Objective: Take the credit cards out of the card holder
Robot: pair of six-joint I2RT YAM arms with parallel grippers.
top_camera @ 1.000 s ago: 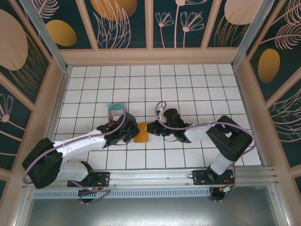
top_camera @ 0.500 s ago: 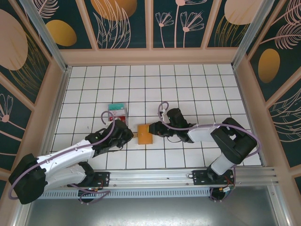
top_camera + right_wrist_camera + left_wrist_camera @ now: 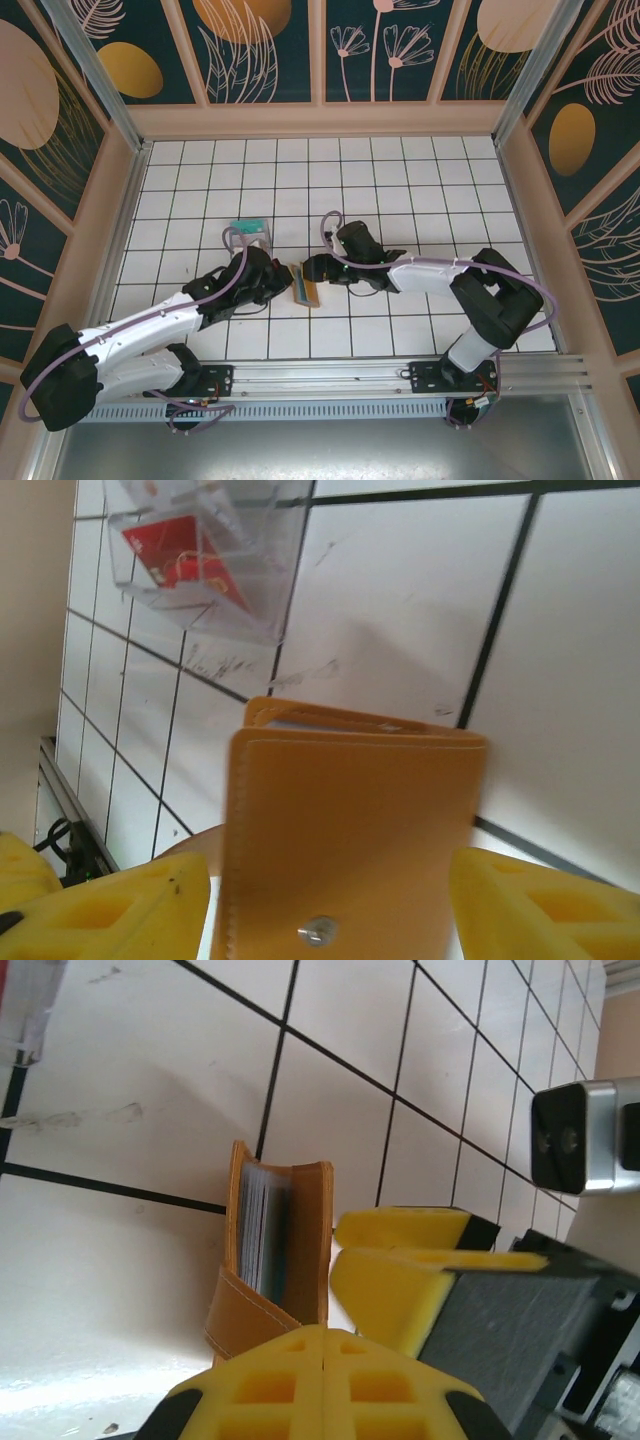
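Observation:
The orange card holder (image 3: 304, 284) stands tipped up on its edge on the white tiles between my two grippers. In the left wrist view the card holder (image 3: 308, 1240) gapes slightly, and the edges of the credit cards (image 3: 262, 1232) show between its halves. Its strap (image 3: 250, 1312) runs down under my left gripper (image 3: 325, 1338), whose fingers are pressed together. My left gripper (image 3: 279, 275) sits at the holder's left side. My right gripper (image 3: 313, 270) is open, one finger on each side of the holder's plain back (image 3: 350, 810), with gaps. A red card (image 3: 185, 555) lies in a clear tray.
The clear tray (image 3: 250, 232) with loose cards stands just behind the left gripper, a tile from the holder. The right gripper's yellow fingers (image 3: 400, 1260) crowd the holder's right side. Wooden walls ring the tiled floor; open tiles lie to the back and right.
The holder has gone from lying flat to standing on its edge. My right gripper has opened. The left gripper drew back, then came in against the holder again.

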